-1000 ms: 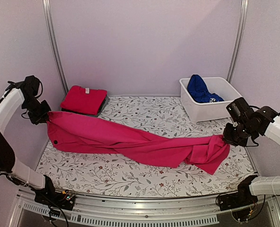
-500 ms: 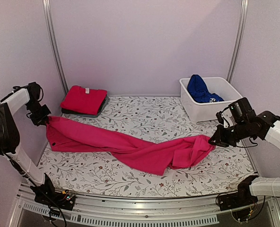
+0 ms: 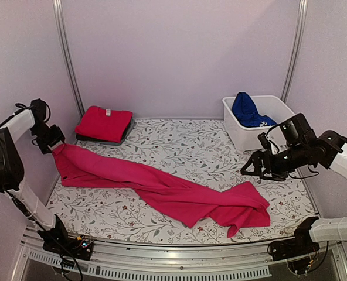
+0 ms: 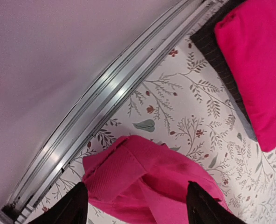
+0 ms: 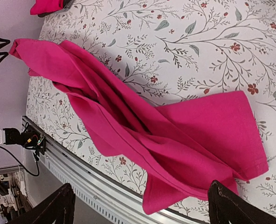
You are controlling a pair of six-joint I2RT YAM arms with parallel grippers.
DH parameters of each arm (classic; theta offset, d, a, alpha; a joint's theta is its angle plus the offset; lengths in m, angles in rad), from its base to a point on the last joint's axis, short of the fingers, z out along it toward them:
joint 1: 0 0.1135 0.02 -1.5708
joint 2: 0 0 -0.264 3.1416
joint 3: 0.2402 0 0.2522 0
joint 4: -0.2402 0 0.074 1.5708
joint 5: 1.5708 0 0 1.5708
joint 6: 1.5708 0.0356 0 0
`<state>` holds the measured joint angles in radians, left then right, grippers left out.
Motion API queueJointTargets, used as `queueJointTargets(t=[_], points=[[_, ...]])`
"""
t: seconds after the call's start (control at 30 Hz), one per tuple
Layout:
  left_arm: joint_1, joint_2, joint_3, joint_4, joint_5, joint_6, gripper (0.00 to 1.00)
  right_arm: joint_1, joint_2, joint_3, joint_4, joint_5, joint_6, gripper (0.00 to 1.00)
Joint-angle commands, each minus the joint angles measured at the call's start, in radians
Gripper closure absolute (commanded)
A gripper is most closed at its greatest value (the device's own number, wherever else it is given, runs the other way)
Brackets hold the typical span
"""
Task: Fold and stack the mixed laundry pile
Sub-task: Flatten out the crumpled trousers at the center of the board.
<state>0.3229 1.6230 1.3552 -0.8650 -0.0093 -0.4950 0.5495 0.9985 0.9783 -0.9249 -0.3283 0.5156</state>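
At the left edge the left claw (image 3: 50, 142) is letting go of the limp, light pink shirt (image 3: 162, 186), which is trailing toward the front-right corner. Above that end the right claw (image 3: 251, 170) is hovering, spread and empty; a hem corner looks the best hold.

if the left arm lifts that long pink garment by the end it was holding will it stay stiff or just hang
Probably floppy: the pink garment lies in soft twisted folds and sags away from the left gripper. Likely light, since one pinched corner held its raised end. It may bunch rather than slide flat: its far end is crumpled.
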Motion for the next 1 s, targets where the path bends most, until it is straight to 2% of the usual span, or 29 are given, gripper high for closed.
queueJointTargets(t=[0.0,0.07,0.13,0.17,0.2,0.27,0.37,0.57,0.73,0.97], points=[[-0.126,-0.114,0.037,0.163,0.166,0.161,0.24,-0.006,0.243,0.072,0.092,0.042,-0.091,0.06],[-0.245,-0.115,0.029,0.229,0.311,0.255,0.21,-0.009,0.336,0.089,0.119,0.001,-0.131,0.11],[-0.429,-0.069,0.037,0.253,0.397,0.338,0.21,-0.016,0.386,0.097,0.118,-0.039,-0.182,0.16],[-0.482,-0.037,0.048,0.253,0.425,0.39,0.22,-0.02,0.403,0.1,0.113,-0.069,-0.2,0.18],[-0.592,0.003,0.071,0.246,0.434,0.435,0.22,-0.023,0.42,0.097,0.11,-0.123,-0.23,0.18],[-0.734,0.082,0.108,0.237,0.451,0.534,0.23,-0.023,0.423,0.072,0.121,-0.225,-0.259,0.19],[-0.862,0.188,0.152,0.243,0.507,0.656,0.29,-0.022,0.416,0.011,0.149,-0.35,-0.275,0.22],[-0.982,0.27,0.16,0.212,0.611,0.863,0.31,-0.012,0.437,-0.061,0.136,-0.391,-0.286,0.23],[-1.027,0.263,0.07,0.256,0.557,0.941,0.31,-0.009,0.426,-0.076,0.133,-0.326,-0.279,0.2],[-1.079,0.329,0.066,0.334,0.457,0.972,0.32,-0.008,0.45,-0.057,0.109,-0.245,-0.288,0.18]])
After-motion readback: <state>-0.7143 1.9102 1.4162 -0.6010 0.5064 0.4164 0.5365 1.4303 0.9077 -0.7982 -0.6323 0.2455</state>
